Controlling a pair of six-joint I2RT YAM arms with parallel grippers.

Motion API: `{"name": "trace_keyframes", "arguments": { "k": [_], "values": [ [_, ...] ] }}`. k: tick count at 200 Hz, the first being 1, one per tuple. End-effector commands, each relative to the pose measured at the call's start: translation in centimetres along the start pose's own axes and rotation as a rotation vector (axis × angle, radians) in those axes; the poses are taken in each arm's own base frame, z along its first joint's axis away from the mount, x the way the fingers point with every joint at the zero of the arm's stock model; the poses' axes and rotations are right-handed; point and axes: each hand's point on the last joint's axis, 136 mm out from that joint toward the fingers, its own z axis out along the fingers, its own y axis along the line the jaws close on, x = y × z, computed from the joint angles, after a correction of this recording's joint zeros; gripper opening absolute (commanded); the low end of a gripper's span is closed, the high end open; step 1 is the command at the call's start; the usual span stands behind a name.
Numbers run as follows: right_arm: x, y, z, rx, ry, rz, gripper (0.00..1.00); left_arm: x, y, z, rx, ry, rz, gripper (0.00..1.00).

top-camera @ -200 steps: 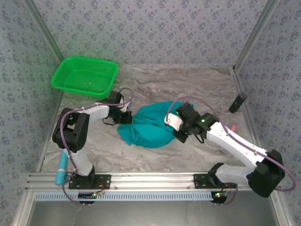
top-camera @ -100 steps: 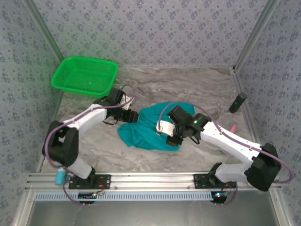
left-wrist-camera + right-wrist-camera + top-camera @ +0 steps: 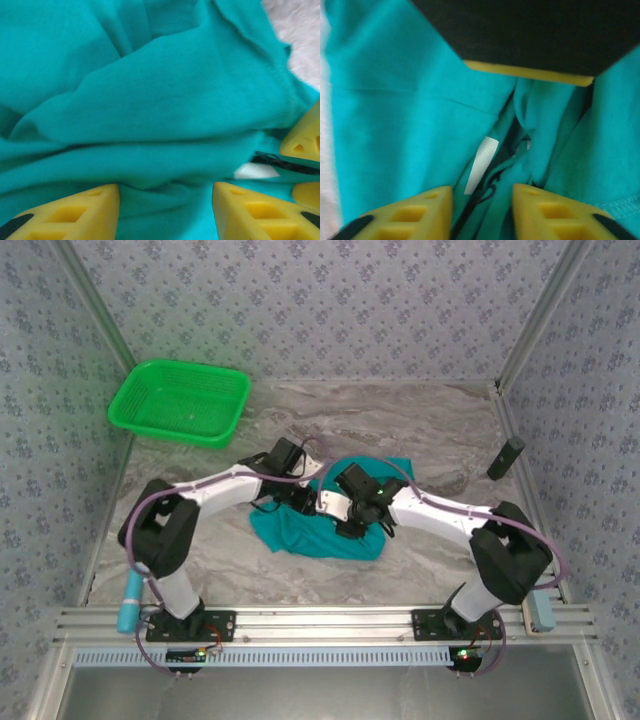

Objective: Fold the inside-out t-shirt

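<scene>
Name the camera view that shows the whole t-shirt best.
Top external: the t-shirt appears as one bunched teal heap, most of its edge traceable. The left wrist view gives close-up folds and a hem; the right wrist view gives folds around a white label.

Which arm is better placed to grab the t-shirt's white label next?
Probably right: the white label sits straight ahead of the right pincer, off to the side of the left pincer.

crumpled teal t-shirt [image 3: 296, 533], left gripper [image 3: 303, 498] and right gripper [image 3: 348, 525] close together on its middle, green basket [image 3: 216, 434] well beyond and left of the left gripper
</scene>
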Motion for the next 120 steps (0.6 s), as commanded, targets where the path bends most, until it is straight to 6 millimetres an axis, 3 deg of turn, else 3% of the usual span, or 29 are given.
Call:
{"name": "trace_keyframes", "arguments": {
  "k": [1, 19, 38, 62, 83, 102, 112, 120],
  "values": [
    [0.7, -1.5, -0.2, 0.083, 0.008, 0.030, 0.06, -2.8, 1.5, 0.5, -0.074, -0.052, 0.072, 0.32],
    [0.0, -1.9, -1.8, 0.090, -0.075, 0.065, 0.00, -3.8, 1.3, -0.6, -0.063, -0.092, 0.064, 0.15],
    [-1.1, -2.3, -4.6, 0.115, -0.203, 0.080, 0.00, -5.4, 1.1, -3.7, -0.023, -0.180, 0.021, 0.00],
    [-3.5, -3.0, -10.5, 0.167, -0.451, 0.087, 0.00, -7.7, 0.9, -9.5, 0.085, -0.314, -0.096, 0.00],
    [-4.2, -4.5, -16.1, 0.273, -0.617, 0.115, 0.00, -8.4, 0.9, -13.3, 0.084, -0.397, -0.104, 0.00],
    [-2.8, -6.1, -19.0, 0.343, -0.675, 0.210, 0.00, -7.4, 2.9, -13.5, 0.000, -0.400, -0.161, 0.00],
    [-1.4, -6.7, -18.5, 0.335, -0.657, 0.269, 0.00, -6.5, 4.0, -12.5, 0.000, -0.385, -0.223, 0.00],
    [0.2, -7.0, -17.0, 0.313, -0.605, 0.325, 0.00, -5.7, 4.6, -11.5, 0.019, -0.369, -0.276, 0.00]
  ]
}}
